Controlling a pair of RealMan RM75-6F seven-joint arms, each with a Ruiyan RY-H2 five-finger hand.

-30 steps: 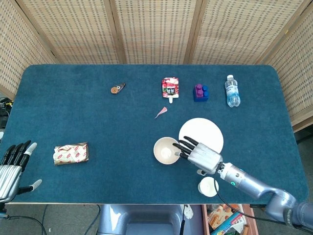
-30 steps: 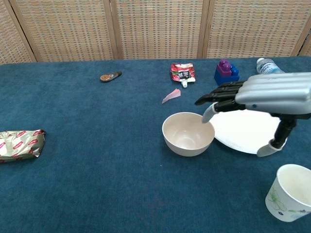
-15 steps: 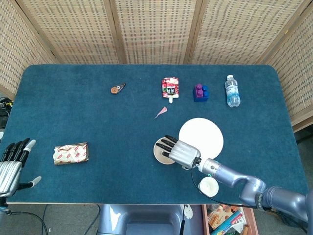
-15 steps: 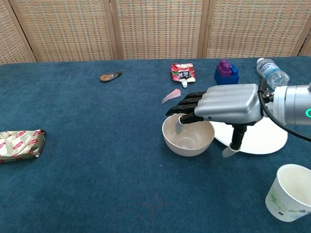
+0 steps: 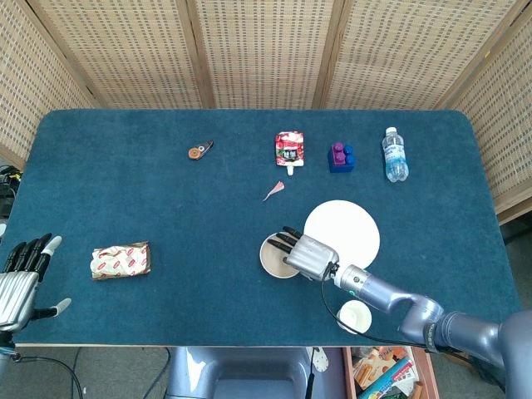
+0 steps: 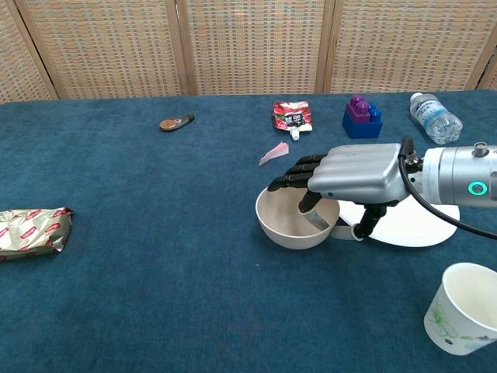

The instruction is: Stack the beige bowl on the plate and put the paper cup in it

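The beige bowl [image 5: 270, 258] [image 6: 284, 226] stands on the blue table just left of the white plate [image 5: 350, 223] [image 6: 420, 230]. My right hand [image 5: 307, 255] [image 6: 354, 172] reaches over the bowl's right side. Its fingers dip inside the bowl and its thumb presses the outside of the rim, so it grips the bowl's wall. The bowl still rests on the table. The paper cup [image 5: 355, 317] [image 6: 463, 308] stands upright near the front edge, right of the bowl. My left hand [image 5: 21, 278] hangs at the table's front left corner, fingers spread and holding nothing.
A foil snack packet [image 5: 121, 260] [image 6: 31, 231] lies at the front left. Along the back lie a small brown object [image 5: 199, 150], a red pouch [image 5: 288, 150], purple and blue blocks [image 5: 341, 156] and a water bottle [image 5: 395, 155]. A pink scrap [image 5: 273, 191] lies behind the bowl.
My right hand slid left from above the plate onto the bowl; its fingers dropped inside and the thumb closed against the rim. The left hand barely shifted.
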